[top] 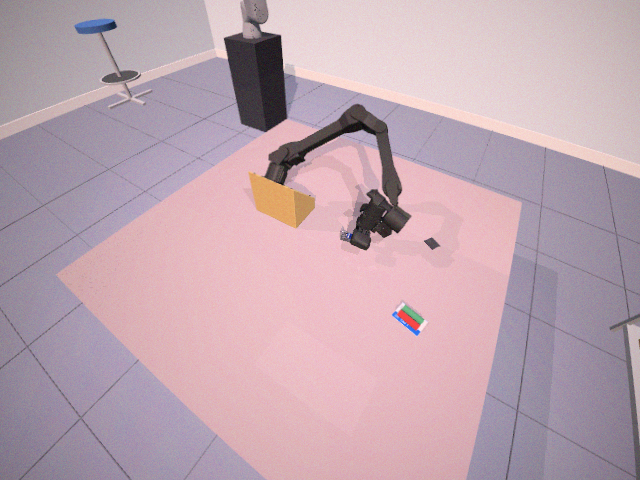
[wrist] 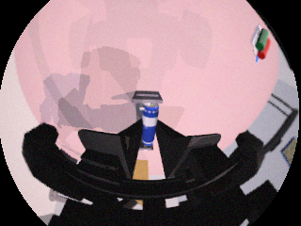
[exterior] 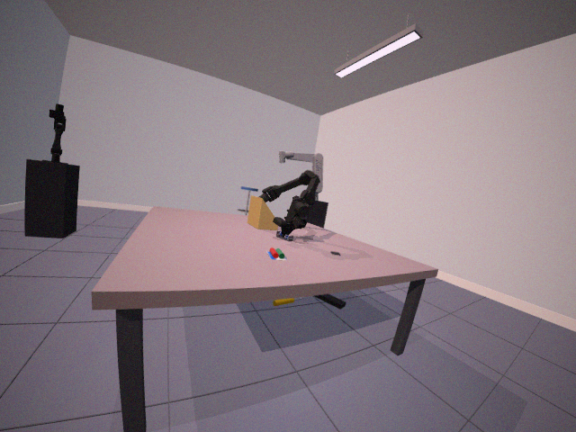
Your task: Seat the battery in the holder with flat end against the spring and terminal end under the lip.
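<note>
The fingers were clenched on the battery [wrist: 150,124], low over the pink tabletop [top: 206,310]. Its far end pointed to 12 o'clock at the grey holder [wrist: 147,96], just beyond. A red-green pack [wrist: 262,44] lay well apart at 2 o'clock.

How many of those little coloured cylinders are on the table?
3. A blue and white battery is gripped in the end effector near the table's middle. A red one and a green one lie side by side in a small tray nearer the camera. Others may be hidden.
</note>
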You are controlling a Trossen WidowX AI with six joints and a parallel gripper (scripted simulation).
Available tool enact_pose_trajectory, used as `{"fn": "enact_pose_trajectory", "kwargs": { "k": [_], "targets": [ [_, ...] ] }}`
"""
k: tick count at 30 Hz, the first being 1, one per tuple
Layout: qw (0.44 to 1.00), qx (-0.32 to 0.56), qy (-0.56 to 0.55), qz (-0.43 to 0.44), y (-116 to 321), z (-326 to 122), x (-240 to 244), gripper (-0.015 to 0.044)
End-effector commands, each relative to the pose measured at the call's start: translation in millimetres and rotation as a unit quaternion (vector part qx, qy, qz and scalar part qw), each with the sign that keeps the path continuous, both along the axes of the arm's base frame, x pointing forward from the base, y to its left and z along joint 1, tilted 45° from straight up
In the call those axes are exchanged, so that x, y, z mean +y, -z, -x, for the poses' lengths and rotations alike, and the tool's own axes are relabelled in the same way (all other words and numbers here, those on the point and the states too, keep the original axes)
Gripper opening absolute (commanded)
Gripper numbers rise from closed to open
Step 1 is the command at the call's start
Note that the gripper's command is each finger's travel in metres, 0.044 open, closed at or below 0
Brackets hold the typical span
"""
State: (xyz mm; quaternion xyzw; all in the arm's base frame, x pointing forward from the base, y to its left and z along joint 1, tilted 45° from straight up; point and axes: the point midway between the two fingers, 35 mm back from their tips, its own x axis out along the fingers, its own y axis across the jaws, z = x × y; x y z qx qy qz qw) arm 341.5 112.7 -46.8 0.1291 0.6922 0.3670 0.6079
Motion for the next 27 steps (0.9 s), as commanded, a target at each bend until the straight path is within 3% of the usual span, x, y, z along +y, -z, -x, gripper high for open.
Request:
{"fn": "enact_pose_trajectory", "kwargs": {
  "k": [1, 27],
  "targets": [
    [1.0, -0.01, 0.007, -0.007, -0.3, -1.4, 1.9, 0.0061],
    [0.998, -0.047, 0.039, -0.015, -0.1, 4.3, 3.0, 0.0061]
  ]
}}
